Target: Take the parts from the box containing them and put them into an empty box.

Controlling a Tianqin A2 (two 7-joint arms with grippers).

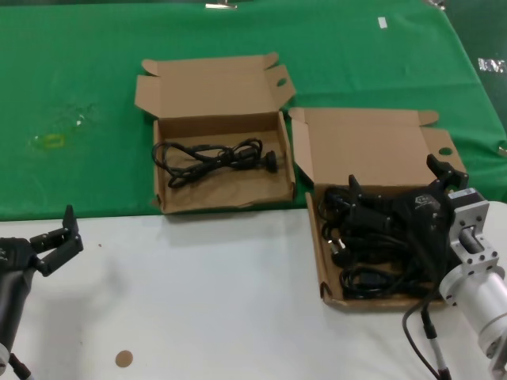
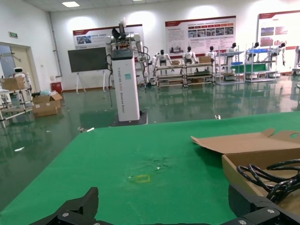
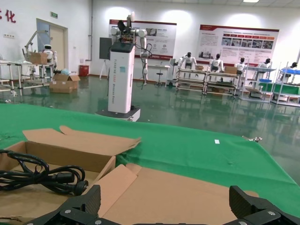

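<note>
Head view: we are working two cardboard boxes at the edge of the green cloth.
Our left gripper (image 1: pixel 62 236) is waiting at the left over the white table, fingers spread, gripping nothing. One black power cord (image 1: pixel 214 157) is lying in the squarish box (image 1: pixel 223 198) at centre. Our right gripper (image 1: pixel 400 186) is hovering wide open, gripping nothing, over the cord pile (image 1: pixel 371 255) filling the longer box (image 1: pixel 317 253) on the right.
</note>
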